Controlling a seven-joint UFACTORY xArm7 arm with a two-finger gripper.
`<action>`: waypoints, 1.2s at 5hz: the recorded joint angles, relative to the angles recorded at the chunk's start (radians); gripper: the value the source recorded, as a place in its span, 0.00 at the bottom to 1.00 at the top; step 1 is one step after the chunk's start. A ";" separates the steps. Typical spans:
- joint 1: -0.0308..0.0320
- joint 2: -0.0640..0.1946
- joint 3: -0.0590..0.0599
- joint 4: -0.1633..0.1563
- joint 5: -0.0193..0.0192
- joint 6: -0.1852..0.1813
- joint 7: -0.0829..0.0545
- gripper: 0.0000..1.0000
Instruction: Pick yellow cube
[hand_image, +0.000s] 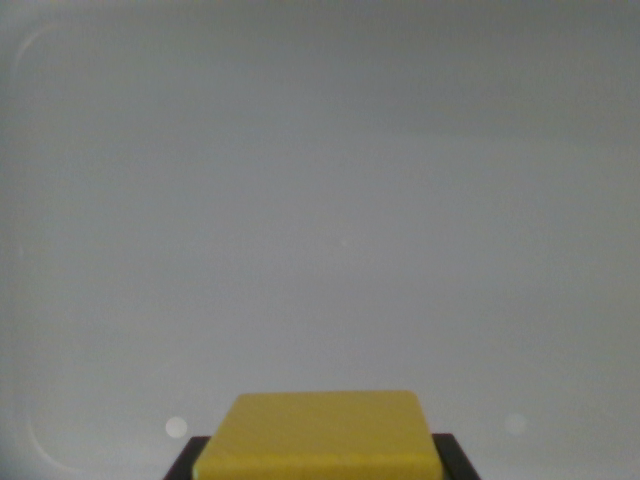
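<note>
While a pale grey tray (320, 200) fills nearly the whole wrist view, its rounded rim showing as a faint curved line along the left edge, the yellow cube (320, 435) sits at the bottom centre, cut off by the lower border. Dark parts of the gripper (320, 470) show just beside the cube's lower corners, on the wrist view's left and right, so the cube sits between them; whether they press on it or stand slightly apart cannot be told.
</note>
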 joint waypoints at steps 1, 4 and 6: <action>0.0000 0.000 0.000 0.000 0.0000 0.000 0.000 1.00; -0.0002 -0.017 0.000 0.024 -0.0019 0.041 0.003 1.00; -0.0003 -0.022 -0.001 0.031 -0.0025 0.054 0.003 1.00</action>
